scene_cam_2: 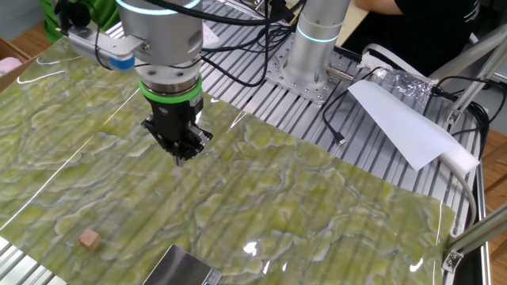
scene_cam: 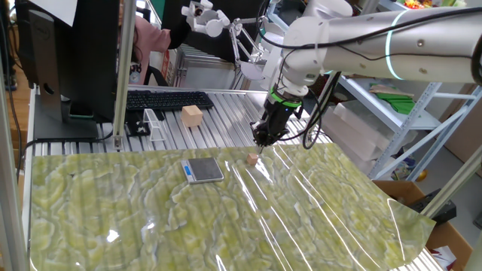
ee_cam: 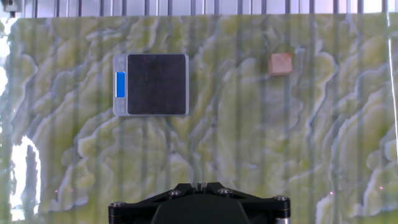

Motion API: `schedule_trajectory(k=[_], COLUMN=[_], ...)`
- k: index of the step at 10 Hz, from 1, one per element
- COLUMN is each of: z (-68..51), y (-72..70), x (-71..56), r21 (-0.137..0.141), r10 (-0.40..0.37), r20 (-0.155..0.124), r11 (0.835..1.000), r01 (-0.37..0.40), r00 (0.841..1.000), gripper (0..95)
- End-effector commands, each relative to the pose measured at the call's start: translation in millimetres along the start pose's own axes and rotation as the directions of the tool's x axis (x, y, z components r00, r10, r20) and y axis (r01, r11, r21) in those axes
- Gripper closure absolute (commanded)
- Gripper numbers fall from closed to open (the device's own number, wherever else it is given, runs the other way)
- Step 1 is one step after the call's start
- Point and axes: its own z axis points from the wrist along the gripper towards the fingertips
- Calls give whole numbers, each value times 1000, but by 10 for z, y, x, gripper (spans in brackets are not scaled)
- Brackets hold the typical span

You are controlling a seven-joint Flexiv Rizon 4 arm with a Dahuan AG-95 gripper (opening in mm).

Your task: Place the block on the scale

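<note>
- The gripper (scene_cam_2: 184,152) hangs above the green marbled mat (scene_cam: 151,226), pointing straight down, jaws fully closed on nothing. It touches neither task object.
- The block (ee_cam: 280,64), a tiny light-brown wooden cube, rests flat on the mat. In the hand view it lies to the right of the scale (ee_cam: 151,84) and well apart from it, with bare mat between.
- The scale sits flat on the mat; its dark square platform carries no load, and the blue-edged strip runs along its left side in the hand view.
- A larger pale wooden block (scene_cam: 192,115) stands off the mat on the slatted metal table (scene_cam: 226,113), near the keyboard (scene_cam: 169,99). It is not the task's block.
- Judgement on progress: the pick has not begun. The gripper must first open, then align over the cube and descend.
- Risk: descending with the jaws closed would press on or knock the cube instead of straddling it.
- Risk: the cube is very small, so slight misalignment could let a fingertip clip an edge and skid it across the glossy mat cover.
- Risk: a shallow grip on such a small piece may slip in transit, dropping it short of the platform.
- Risk: release from too high could let the cube bounce or tumble off the platform.
- Risk: confusion with the larger pale block would defeat the task.
</note>
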Motion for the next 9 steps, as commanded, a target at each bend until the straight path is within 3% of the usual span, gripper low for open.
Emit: schedule_trajectory(k=[1, 9], z=[42, 216], y=[23, 93], x=[-28, -81], r21=[-2, -3], r10=[1, 15], r20=[-4, -2], r11=[1000, 1000], r01=[-2, -15], r00=[1000, 1000], gripper=[950, 950])
